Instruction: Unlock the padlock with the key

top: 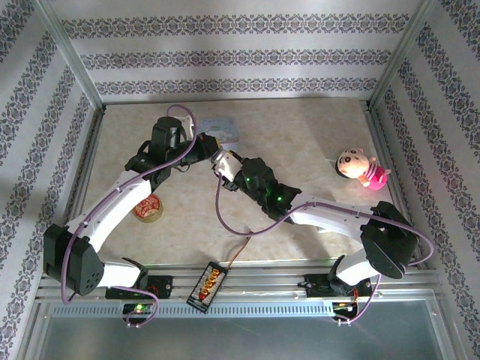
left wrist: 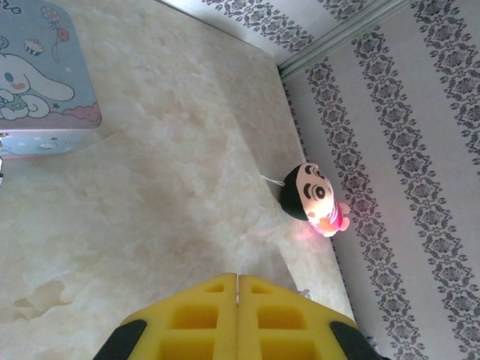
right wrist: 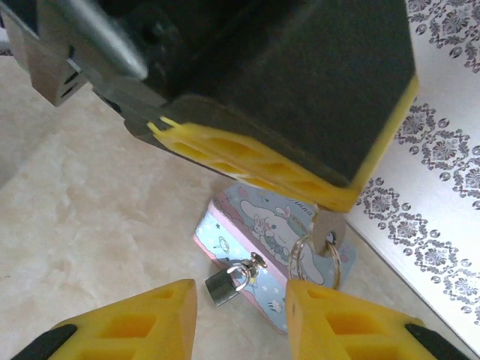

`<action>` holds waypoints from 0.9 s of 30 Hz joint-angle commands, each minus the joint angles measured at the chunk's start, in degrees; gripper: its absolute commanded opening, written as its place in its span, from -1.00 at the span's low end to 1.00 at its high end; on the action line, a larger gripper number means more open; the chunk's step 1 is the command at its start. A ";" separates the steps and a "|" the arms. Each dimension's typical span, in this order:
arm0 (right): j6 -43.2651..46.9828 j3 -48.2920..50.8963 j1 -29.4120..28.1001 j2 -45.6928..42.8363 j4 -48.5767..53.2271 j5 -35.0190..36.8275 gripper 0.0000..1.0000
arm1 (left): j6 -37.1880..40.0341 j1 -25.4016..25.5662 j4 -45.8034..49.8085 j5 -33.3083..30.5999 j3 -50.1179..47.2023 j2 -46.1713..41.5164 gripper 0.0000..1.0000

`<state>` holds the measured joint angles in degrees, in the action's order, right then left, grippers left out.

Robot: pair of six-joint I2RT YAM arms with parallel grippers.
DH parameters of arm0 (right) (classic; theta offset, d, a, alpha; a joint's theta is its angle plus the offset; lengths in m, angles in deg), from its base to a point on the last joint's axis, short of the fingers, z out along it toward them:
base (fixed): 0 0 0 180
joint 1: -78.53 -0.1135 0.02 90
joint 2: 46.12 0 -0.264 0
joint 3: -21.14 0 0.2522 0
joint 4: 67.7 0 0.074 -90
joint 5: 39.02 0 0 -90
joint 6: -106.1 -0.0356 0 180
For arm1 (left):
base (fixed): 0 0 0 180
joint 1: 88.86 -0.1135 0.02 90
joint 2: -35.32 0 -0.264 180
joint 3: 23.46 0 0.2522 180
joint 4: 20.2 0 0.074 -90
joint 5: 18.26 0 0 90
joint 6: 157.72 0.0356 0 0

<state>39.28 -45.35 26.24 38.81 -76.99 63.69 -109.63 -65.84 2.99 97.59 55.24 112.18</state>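
The left hand (left wrist: 238,281), clamped shut, pinches the key (right wrist: 327,227) high above the pale-blue tin (right wrist: 262,221). The right hand (right wrist: 241,294) stands part open and empty, just short of the key, high above the small dark-grey padlock (right wrist: 222,286), whose shackle hooks the tin's hasp, on the table (right wrist: 90,225).

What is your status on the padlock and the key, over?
Left gripper shut on the key. Right gripper part open, short of the key. Padlock hangs on the clasp of the tin, shackle closed. Nothing in the way.
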 commanded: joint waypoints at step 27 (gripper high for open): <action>3.36 0.14 -0.71 0.12 -10.13 5.05 -0.23 | -1.94 -1.14 1.03 -0.06 -1.32 -2.30 -1.00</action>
<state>42.28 -46.07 26.13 40.88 -82.89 67.89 -110.48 -66.38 3.49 98.01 54.61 110.69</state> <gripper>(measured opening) 0.388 0.046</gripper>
